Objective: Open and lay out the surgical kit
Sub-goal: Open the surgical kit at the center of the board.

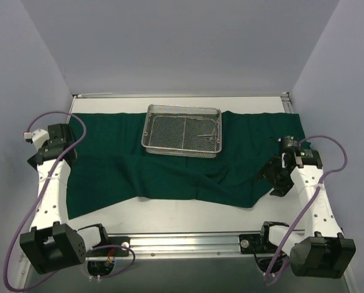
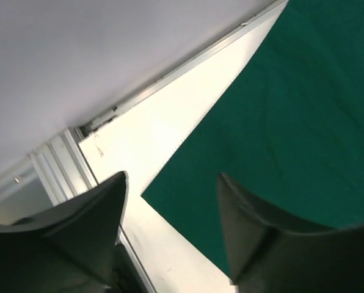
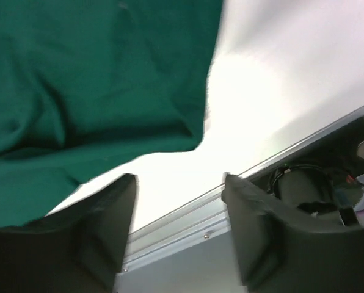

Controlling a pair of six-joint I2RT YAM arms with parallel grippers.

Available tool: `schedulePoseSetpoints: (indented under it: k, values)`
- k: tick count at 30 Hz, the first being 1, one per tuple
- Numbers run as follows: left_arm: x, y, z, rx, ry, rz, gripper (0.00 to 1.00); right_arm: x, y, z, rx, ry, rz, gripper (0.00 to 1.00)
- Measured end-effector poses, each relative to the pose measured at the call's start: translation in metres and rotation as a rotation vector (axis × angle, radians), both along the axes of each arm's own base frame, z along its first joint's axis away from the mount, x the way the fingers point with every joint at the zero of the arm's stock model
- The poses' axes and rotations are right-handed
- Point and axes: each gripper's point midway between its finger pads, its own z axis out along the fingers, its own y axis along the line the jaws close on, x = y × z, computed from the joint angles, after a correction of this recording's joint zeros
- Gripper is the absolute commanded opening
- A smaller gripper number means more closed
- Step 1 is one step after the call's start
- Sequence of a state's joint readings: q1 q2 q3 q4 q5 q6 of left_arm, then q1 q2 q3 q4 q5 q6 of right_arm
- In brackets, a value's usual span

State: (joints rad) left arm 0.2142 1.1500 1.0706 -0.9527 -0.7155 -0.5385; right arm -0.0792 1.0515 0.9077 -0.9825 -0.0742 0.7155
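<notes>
The dark green drape [image 1: 170, 174] lies spread and wrinkled across the table. The silver wire-mesh tray [image 1: 170, 129] stands on its far middle part. Thin steel instruments [image 1: 207, 133] lie in the tray's right half. My left gripper [image 1: 50, 160] is open and empty at the drape's left edge. In the left wrist view the gripper [image 2: 173, 183] hangs over a corner of the drape [image 2: 292, 122]. My right gripper [image 1: 273, 182] is open and empty over the drape's right part. In the right wrist view the gripper [image 3: 179, 180] is just past the drape's [image 3: 78, 73] near edge.
The white table [image 1: 170, 213] shows in front of the drape, with a metal rail [image 1: 188, 244] along the near edge. Grey walls close in the left, back and right. The right wrist view shows the rail [image 3: 188, 235] and cables [image 3: 304, 183].
</notes>
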Motion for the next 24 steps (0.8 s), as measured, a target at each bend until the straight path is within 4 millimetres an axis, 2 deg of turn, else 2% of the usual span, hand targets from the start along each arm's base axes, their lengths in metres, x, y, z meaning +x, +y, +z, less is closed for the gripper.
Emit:
schedulePoseSetpoints:
  k: [3, 5, 6, 8, 9, 11, 13, 16, 19, 24]
  values:
    - [0.02, -0.001, 0.009, -0.021, -0.006, -0.033, 0.82, 0.02, -0.003, 0.034, -0.02, -0.077, 0.042, 0.67]
    - [0.042, -0.007, 0.012, -0.07, -0.024, -0.088, 0.77, 0.048, -0.008, 0.063, -0.044, -0.167, 0.069, 0.68]
    - [0.054, -0.011, 0.013, -0.097, -0.036, -0.118, 0.69, 0.063, -0.01, 0.074, -0.057, -0.211, 0.08, 0.68]
    - [0.076, -0.023, 0.009, -0.176, -0.046, -0.196, 0.64, 0.091, -0.014, 0.086, -0.076, -0.269, 0.09, 0.65]
    - [0.089, -0.032, 0.006, -0.224, -0.056, -0.243, 0.61, 0.107, -0.016, 0.086, -0.083, -0.285, 0.095, 0.63]
    - [0.11, -0.048, -0.003, -0.306, -0.061, -0.322, 0.5, 0.132, -0.018, 0.077, -0.085, -0.287, 0.101, 0.61]
    - [0.126, -0.065, -0.016, -0.389, -0.049, -0.391, 0.46, 0.152, -0.019, 0.058, -0.08, -0.262, 0.109, 0.61]
    - [0.149, -0.087, -0.034, -0.503, -0.011, -0.473, 0.46, 0.175, -0.027, 0.027, -0.102, -0.178, 0.12, 0.64]
    - [0.17, -0.099, -0.051, -0.559, 0.027, -0.518, 0.45, 0.203, -0.041, 0.004, -0.162, -0.129, 0.124, 0.64]
    - [0.185, -0.112, -0.074, -0.617, 0.074, -0.545, 0.45, 0.24, -0.067, -0.017, -0.285, -0.099, 0.097, 0.53]
